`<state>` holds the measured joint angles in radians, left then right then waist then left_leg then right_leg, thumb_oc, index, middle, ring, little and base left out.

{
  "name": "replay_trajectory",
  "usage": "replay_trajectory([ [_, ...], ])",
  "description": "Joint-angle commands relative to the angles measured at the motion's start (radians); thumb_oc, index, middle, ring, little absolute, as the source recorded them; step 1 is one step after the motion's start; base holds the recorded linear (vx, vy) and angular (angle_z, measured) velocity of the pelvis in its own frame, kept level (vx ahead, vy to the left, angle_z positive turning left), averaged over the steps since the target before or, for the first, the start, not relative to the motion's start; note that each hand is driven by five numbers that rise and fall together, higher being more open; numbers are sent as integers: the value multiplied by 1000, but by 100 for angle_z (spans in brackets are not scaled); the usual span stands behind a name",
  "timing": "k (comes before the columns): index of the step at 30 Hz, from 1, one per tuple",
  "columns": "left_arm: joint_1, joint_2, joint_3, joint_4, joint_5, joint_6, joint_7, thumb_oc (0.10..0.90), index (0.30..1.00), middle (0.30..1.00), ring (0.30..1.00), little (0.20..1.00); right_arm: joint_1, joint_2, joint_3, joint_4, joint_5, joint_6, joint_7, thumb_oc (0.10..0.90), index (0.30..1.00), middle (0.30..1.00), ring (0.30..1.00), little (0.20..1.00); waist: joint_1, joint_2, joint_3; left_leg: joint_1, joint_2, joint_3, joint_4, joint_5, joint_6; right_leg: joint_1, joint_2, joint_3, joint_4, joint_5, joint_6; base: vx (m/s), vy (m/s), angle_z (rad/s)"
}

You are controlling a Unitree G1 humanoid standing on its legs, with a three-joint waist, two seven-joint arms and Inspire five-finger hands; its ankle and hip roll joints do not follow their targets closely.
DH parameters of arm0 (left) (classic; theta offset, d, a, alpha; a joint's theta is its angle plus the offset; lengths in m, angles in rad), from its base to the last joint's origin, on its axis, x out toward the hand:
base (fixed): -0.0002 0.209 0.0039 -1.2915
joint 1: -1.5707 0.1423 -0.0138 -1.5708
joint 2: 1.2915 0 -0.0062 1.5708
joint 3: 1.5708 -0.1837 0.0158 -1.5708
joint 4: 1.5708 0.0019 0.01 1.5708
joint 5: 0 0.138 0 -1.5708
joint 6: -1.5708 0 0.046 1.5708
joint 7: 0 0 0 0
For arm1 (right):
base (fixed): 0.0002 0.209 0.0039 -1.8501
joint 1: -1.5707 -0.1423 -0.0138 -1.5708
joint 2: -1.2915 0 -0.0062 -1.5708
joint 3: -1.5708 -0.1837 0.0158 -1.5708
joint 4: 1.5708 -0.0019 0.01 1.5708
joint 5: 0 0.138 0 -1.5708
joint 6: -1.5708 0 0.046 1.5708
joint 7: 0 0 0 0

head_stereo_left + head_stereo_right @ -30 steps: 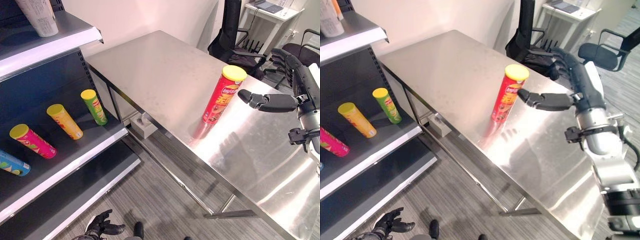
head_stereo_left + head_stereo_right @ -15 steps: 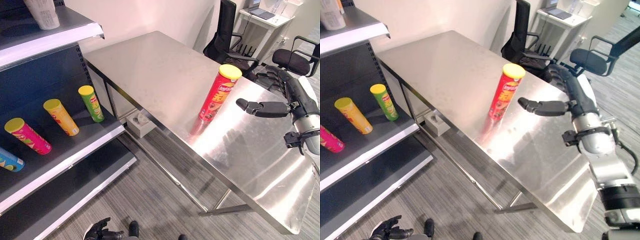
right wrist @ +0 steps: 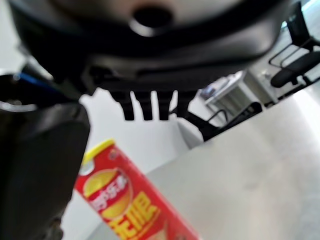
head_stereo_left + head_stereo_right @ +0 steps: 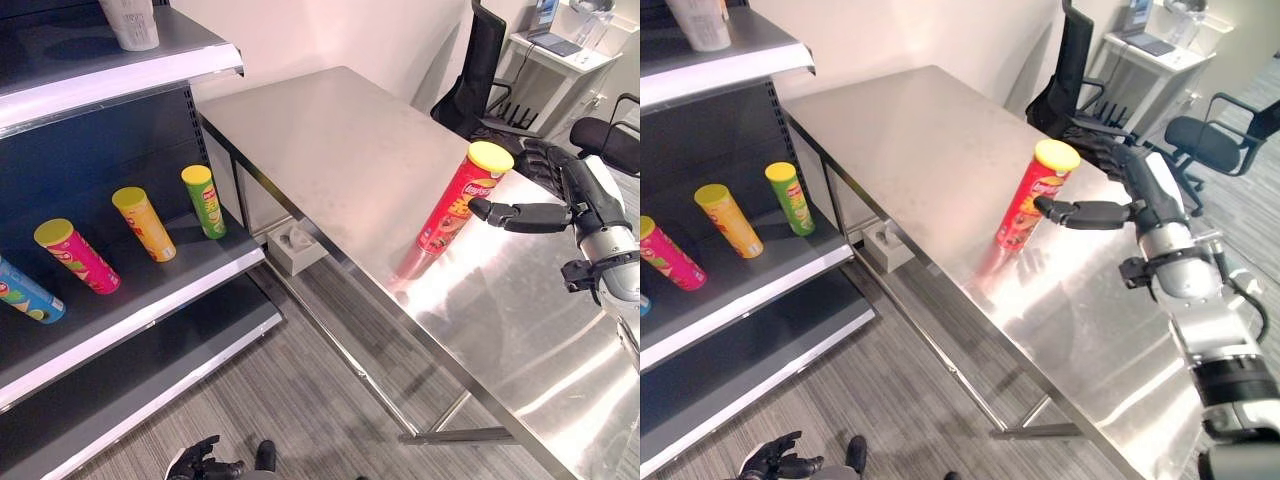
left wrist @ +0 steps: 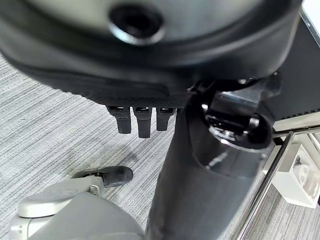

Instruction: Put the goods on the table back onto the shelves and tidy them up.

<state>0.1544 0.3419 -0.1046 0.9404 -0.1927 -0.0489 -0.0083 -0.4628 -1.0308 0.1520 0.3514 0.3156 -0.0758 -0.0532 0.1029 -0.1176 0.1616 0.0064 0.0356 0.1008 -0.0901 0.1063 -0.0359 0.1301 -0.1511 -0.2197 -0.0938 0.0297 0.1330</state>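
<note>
A red chip can [image 4: 456, 205] with a yellow lid stands upright on the steel table [image 4: 330, 130], near its front edge. My right hand [image 4: 565, 185] is open beside it, at the height of its upper part. The thumb [image 4: 510, 213] points at the can and its tip reaches the can's side, while the fingers [image 4: 1108, 152] spread out behind. In the right wrist view the can [image 3: 135, 205] stands between thumb and fingers [image 3: 150, 105]. My left hand [image 4: 205, 462] hangs low near the floor, fingers relaxed and empty. The shelf unit [image 4: 150, 310] is at the left.
On the middle shelf stand a green can [image 4: 204, 200], an orange can [image 4: 143, 223], a pink can [image 4: 76, 255] and a blue can [image 4: 25, 292]. A white cup [image 4: 130, 22] stands on the top shelf. A white box [image 4: 292, 245] sits under the table; office chairs [image 4: 485, 70] are behind.
The whole view has shifted with the camera. My right hand has moved in towards the red can, closing the gap between thumb tip and can. The can has stayed upright.
</note>
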Motion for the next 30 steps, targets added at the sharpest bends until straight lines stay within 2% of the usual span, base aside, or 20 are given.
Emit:
replay_trajectory([
  [1,2,43,-46,11,19,-33,2,800,900,900,900,900,-178,-54,11,24,-8,-52,-59,800,900,900,900,900,40,-5,-49,3,22,0,3,-80,-31,33,-20,-51,16,-66,48,16,3,3],
  [13,5,48,-55,16,18,-31,4,800,900,900,900,900,-271,-30,84,115,-17,-41,-72,800,900,900,900,900,62,-3,-46,-3,13,-20,3,-81,-29,37,-24,-72,13,-63,50,9,4,6],
  [26,-2,50,-58,18,15,-27,13,800,900,900,900,900,-330,-12,105,173,-51,-32,-108,800,900,900,900,900,77,-10,-50,-1,9,-28,3,-86,-26,41,-25,-79,12,-63,49,7,0,2],
  [28,0,52,-56,15,14,-28,16,800,900,900,900,900,-346,-9,113,188,-52,-32,-112,742,813,813,813,813,80,-9,-49,-1,9,-28,3,-86,-26,40,-25,-82,11,-63,49,0,0,0],
  [29,0,53,-56,15,12,-28,17,800,900,900,900,900,-355,-8,119,199,-53,-31,-114,562,542,542,542,542,82,-9,-49,-2,8,-28,3,-86,-26,40,-26,-82,11,-62,49,0,0,0],
  [30,0,55,-56,14,11,-29,19,800,900,900,900,900,-361,-7,123,206,-56,-28,-115,400,300,300,300,300,83,-9,-49,-3,8,-29,3,-86,-26,40,-26,-83,10,-62,49,0,0,0],
])
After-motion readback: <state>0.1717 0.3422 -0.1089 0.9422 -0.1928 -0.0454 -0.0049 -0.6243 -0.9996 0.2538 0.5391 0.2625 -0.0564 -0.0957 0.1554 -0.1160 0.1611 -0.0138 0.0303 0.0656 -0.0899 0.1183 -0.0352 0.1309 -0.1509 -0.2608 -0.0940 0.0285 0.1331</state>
